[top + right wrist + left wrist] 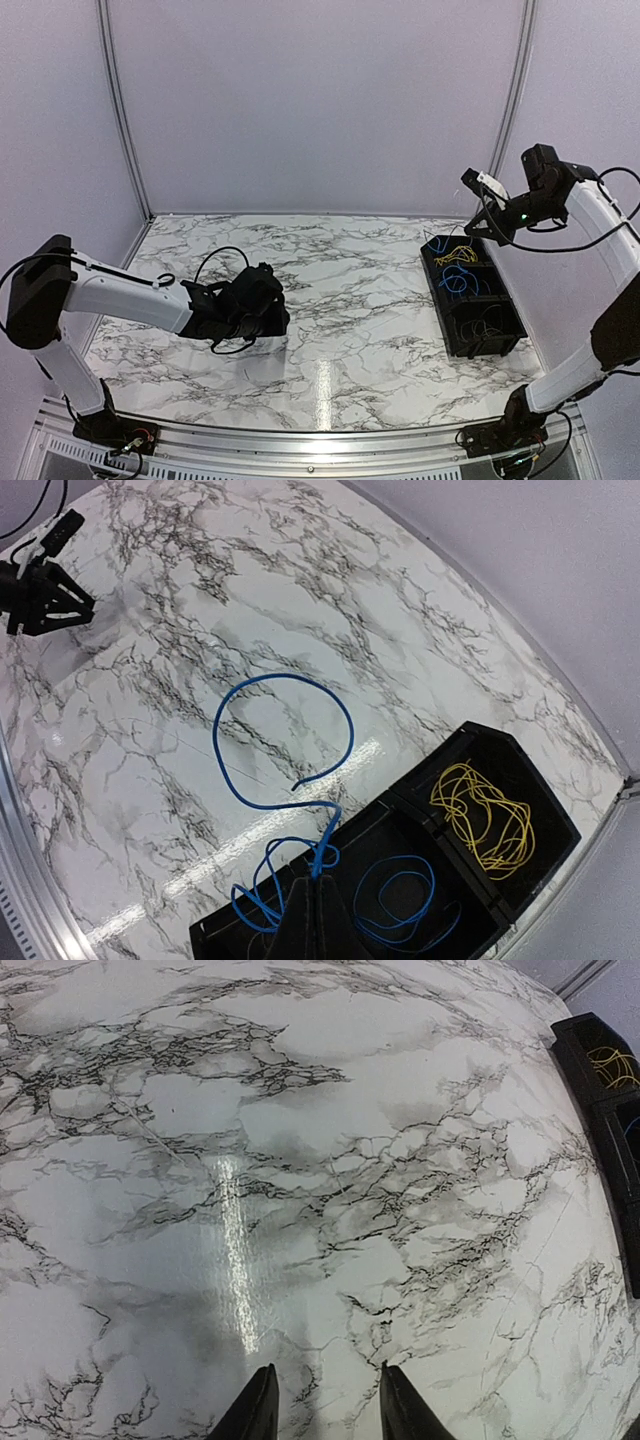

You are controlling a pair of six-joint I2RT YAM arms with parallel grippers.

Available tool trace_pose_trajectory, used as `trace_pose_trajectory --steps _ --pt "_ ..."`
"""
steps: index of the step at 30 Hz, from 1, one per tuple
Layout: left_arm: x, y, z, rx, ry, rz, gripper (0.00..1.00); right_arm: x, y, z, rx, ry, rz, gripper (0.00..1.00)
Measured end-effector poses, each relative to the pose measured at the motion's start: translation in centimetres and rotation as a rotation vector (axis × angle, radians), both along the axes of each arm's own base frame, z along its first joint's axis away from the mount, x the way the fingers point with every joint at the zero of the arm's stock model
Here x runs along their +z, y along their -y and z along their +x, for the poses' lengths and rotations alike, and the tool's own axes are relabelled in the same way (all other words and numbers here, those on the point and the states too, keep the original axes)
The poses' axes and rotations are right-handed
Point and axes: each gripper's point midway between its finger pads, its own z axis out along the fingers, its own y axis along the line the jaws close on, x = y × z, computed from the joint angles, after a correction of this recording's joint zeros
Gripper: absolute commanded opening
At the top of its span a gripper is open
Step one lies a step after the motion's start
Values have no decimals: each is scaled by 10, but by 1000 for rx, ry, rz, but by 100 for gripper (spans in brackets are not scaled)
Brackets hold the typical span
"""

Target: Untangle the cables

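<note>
My right gripper (318, 872) is shut on a blue cable (228, 762), which hangs in loops from its tips above the black tray (455, 742). In the top view that gripper (478, 222) hovers over the tray's far end. The tray's far compartment holds yellow cables (487, 818), the middle one another blue cable (402, 920). Seen from above, thin black cables (486, 325) lie in the near compartment. My left gripper (325, 1372) stands open just above the marble table, nothing between its fingers; from above it sits at the left (272, 312).
The tray (437, 290) stands along the table's right edge. The marble table (350, 300) is ringed by white walls and a metal rail at the near edge. The left arm's own thick black cable (215, 258) arches above its wrist.
</note>
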Motion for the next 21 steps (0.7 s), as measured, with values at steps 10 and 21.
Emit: trace_pose_trajectory --steps 10,21 --pt "0 8 -9 -17 -17 -19 38 -48 65 39 -125 11 -66 0" --pt "-1 11 -14 -28 -22 -22 38 -154 121 41 -165 -169 -212 0"
